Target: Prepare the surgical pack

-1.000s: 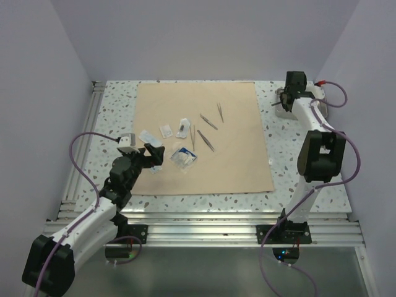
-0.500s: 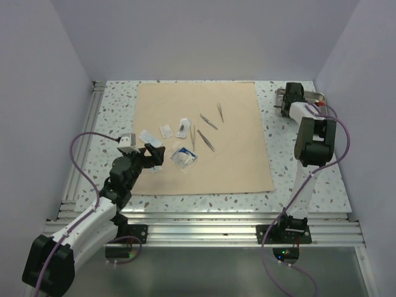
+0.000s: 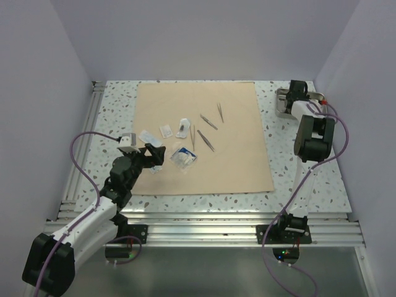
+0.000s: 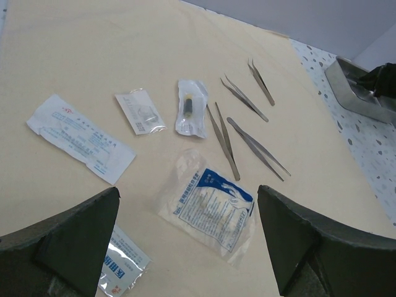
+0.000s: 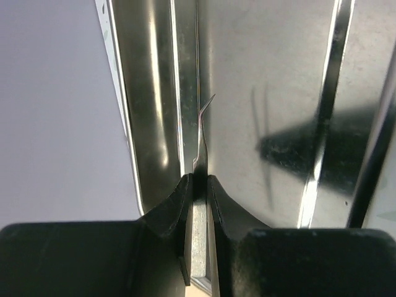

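- the beige wrap sheet [image 3: 235, 154] lies flat on the speckled worktop [image 3: 117, 111], filling the middle of the top view.
- the left pincer [image 4: 187, 193] hovers released, fingers spread wide, over the lower left part of the sheet, above a blue-printed sachet [image 4: 207, 207].
- other white sachets [image 4: 80, 137] lie flat on the sheet, to the left of it and above it in the left wrist view.
- four thin steel tools [image 4: 257, 148] lie loose on the sheet just right of the sachets.
- the steel tray [image 3: 282, 105] stands on the worktop at the upper right of the top view, beside the sheet's right edge.
- the right pincer [image 5: 198, 180] is clenched on a thin bent-tipped tool [image 5: 201, 133], holding it over the tray's shiny floor; whether the tip touches the metal cannot be told.
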{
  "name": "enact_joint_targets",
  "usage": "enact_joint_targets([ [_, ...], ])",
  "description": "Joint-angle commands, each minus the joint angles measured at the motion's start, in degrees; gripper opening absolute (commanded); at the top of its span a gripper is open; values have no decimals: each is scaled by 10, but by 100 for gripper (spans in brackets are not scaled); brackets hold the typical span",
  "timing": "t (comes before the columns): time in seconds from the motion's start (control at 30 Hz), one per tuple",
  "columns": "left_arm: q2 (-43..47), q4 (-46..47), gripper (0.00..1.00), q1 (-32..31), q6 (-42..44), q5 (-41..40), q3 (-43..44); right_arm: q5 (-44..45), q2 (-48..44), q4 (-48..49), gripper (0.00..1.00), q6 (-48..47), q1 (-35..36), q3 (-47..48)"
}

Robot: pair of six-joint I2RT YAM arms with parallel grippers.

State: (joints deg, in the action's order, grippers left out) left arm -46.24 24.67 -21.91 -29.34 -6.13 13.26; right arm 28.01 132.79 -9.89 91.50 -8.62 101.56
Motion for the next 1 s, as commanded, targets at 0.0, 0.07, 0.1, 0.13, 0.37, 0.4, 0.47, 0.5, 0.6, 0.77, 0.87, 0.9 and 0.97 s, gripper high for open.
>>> enact_joint_targets([
  [0.0,0,35,97,-3,10,5,2,42,23,9,0,13,-7,43],
  [0.07,0,35,97,-3,10,6,2,48,33,3,0,5,-9,63],
  [0.1,0,35,97,-3,10,7,2,50,40,2,0,2,-10,66],
  [0.13,-1,35,97,-3,11,6,2,51,43,4,1,3,-11,72],
  [0.37,0,35,97,-2,11,6,2,61,57,1,26,-19,-12,95],
  [0.4,1,35,97,-3,11,7,2,60,55,5,30,-24,-11,92],
  [0.47,1,35,97,-3,11,8,3,57,48,5,36,-30,-11,87],
  [0.5,2,34,97,-3,12,8,3,53,45,4,38,-37,-11,86],
  [0.6,6,33,97,-3,12,9,2,50,34,-3,43,-56,-12,82],
  [0.77,12,30,97,-3,13,9,0,48,-6,5,47,-81,-12,62],
  [0.87,17,31,97,-3,13,12,1,49,-41,4,48,-92,-11,35],
  [0.9,17,31,97,-3,13,13,1,51,-51,7,48,-93,-12,24],
  [0.97,19,30,97,-3,13,14,0,50,-70,25,48,-97,-11,-11],
])
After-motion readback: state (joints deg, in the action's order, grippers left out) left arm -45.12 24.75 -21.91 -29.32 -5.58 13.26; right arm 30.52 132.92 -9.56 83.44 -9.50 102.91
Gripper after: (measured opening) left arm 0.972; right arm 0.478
